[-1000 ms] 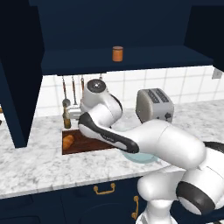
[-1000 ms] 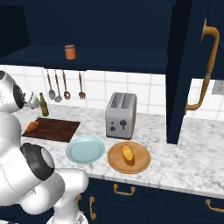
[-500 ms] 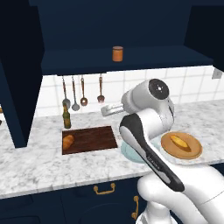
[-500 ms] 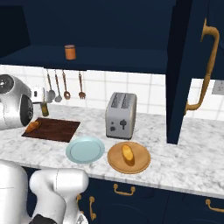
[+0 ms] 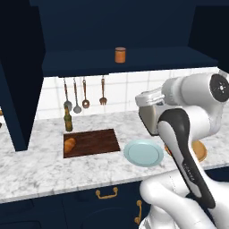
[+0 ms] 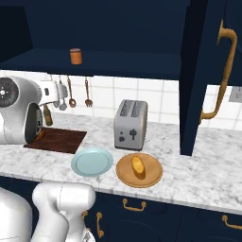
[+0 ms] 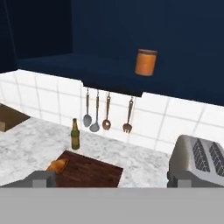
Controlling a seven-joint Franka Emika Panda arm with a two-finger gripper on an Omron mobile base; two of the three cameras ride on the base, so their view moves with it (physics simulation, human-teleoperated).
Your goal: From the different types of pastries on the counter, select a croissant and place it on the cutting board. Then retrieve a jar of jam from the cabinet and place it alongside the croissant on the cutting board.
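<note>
The croissant (image 5: pixel 69 144) lies on the left end of the dark wooden cutting board (image 5: pixel 94 142) on the marble counter (image 5: pixel 44 167). The jar of jam (image 5: pixel 120 54) stands alone on the shelf of the open navy cabinet (image 5: pixel 112 22). In the hand view the jar of jam (image 7: pixel 145 62) sits ahead and above, with the croissant (image 7: pixel 57 165) and cutting board (image 7: pixel 92 173) below. My gripper (image 7: pixel 109 179) is open, its fingertips (image 7: pixel 40 177) far apart with nothing between them. It hangs in mid-air above the counter, well short of the shelf.
A silver toaster (image 6: pixel 131 124) stands at the back. In front of it lie a light blue plate (image 6: pixel 92 161) and a round wooden plate (image 6: pixel 151 177) bearing a bun (image 6: pixel 137 165). A green-brown bottle (image 5: pixel 68 120) and hanging utensils (image 5: pixel 84 94) stand behind the board. An open cabinet door (image 6: pixel 203 71) juts out at right.
The arm has swung up and to the right, away from the cutting board, and the hand has lifted toward the cabinet. The croissant stays on the board. The gripper stays open.
</note>
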